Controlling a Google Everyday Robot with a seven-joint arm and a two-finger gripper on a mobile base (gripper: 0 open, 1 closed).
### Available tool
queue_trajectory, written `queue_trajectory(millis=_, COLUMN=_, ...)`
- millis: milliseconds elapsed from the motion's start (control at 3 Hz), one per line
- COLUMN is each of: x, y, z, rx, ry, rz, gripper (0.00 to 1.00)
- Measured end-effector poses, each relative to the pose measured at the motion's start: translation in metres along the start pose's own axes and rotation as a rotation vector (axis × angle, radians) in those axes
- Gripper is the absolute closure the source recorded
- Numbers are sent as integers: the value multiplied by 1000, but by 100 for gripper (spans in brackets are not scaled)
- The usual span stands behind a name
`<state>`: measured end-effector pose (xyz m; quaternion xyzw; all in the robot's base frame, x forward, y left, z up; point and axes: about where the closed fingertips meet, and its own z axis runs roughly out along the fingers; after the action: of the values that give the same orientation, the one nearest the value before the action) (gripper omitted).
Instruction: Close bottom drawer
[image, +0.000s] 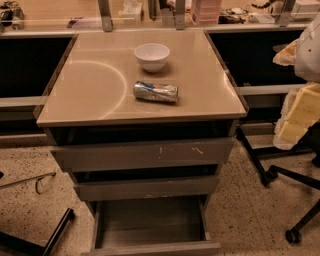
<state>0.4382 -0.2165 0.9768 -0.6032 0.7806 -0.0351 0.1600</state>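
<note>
**Camera view**

1. Hand: the hand is partly seen at the right edge of this view. Its fingers are wide open, and nothing is shown to be held. Because the hand lies partly inside the view, places can be referred to it directly; it is to the right of the cabinet, which the hand must approach from the front.

2. Task object: the drawer (150, 225) is found at the foot of the cabinet, lowest of three. It is pulled well out, so that its shallow grey box is exposed from above. Its plain front panel lies at the lower edge of the view. Nothing is seen inside the box.

3. Other items: the middle drawer (145, 189) and the top drawer (145, 154), the latter with pale scratch marks, are each set slightly out. A white bowl (152, 56) and a crushed can (155, 92) lie on the counter (90, 90), apart from each other.

4. Step in hand: it is judged that closing has not yet begun and that the approach is pending.

5. Next move: the hand is to be brought low, in front of the drawer's panel, and contact made near the panel's middle. A straight push toward the cabinet is called for, so that the box is not skewed on its runners. The chair base (280, 175) to the right should be avoided.
</note>
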Motion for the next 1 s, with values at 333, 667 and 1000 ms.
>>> queue_trajectory(millis=333, x=0, y=0, z=0, rx=0, ry=0, rz=0, gripper=0)
queue_trajectory(millis=667, x=1, y=6, z=30, rx=-16, ry=-50, rz=36, gripper=0)
queue_trajectory(millis=1000, x=0, y=23, z=122, rx=-63, ry=-195, rz=125, gripper=0)
